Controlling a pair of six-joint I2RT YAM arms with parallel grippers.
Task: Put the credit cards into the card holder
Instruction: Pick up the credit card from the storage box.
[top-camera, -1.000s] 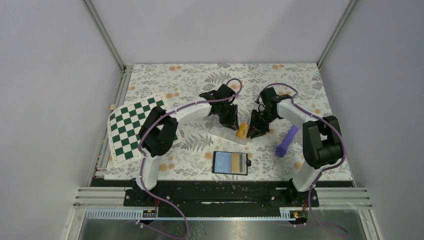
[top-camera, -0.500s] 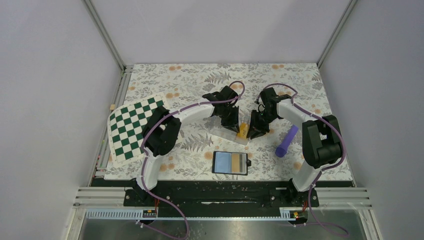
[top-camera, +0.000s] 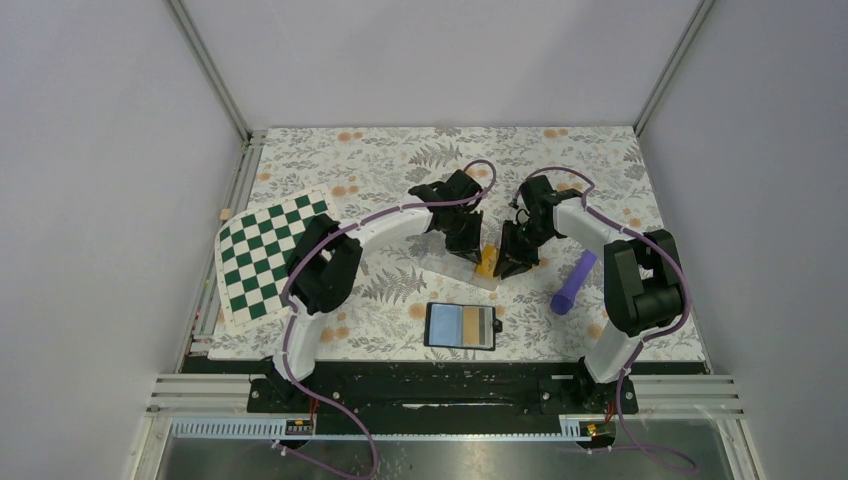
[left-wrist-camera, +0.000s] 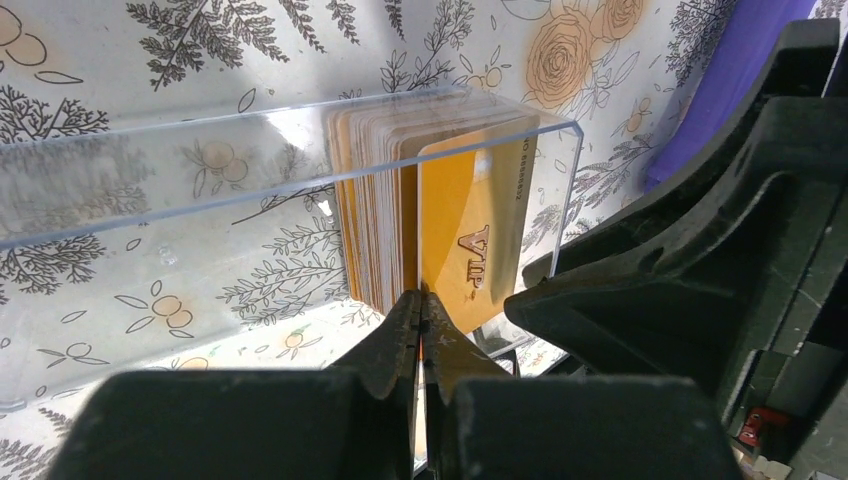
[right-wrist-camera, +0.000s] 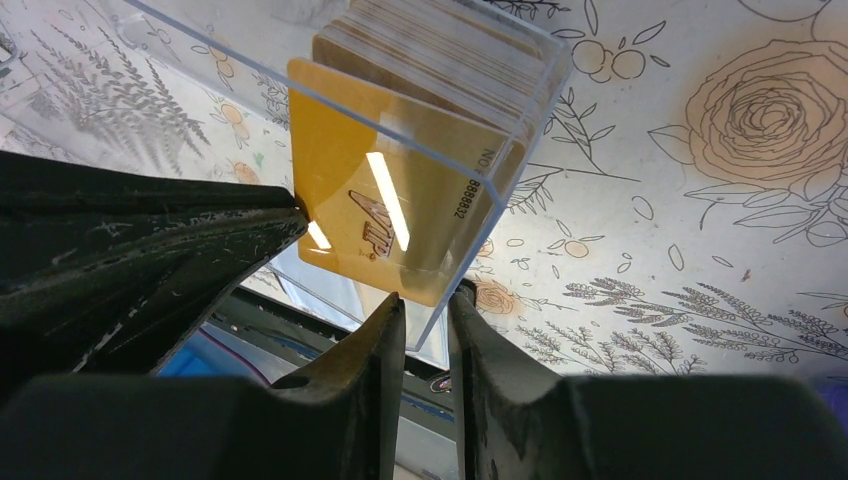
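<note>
A stack of orange-yellow credit cards (left-wrist-camera: 375, 210) stands upright at the end of a clear plastic box (left-wrist-camera: 200, 150). My left gripper (left-wrist-camera: 422, 302) is shut on the lower edge of the front card (left-wrist-camera: 470, 240), marked VIP, which leans away from the stack. My right gripper (right-wrist-camera: 428, 312) is shut on the box's end wall (right-wrist-camera: 500, 200), one finger inside and one outside. From above, both grippers (top-camera: 478, 256) (top-camera: 506, 266) meet at the cards (top-camera: 486, 262). The card holder (top-camera: 461, 326) lies open on the table nearer the bases, showing pale blue and tan pockets.
A purple cylinder (top-camera: 573, 282) lies right of the right gripper. A green-and-white checkered board (top-camera: 268, 252) sits at the table's left edge. The floral table cover (top-camera: 600, 160) ends at grey walls on three sides.
The left gripper has shifted slightly right to the box's end and its jaws have closed on the front card. The right arm has not moved.
</note>
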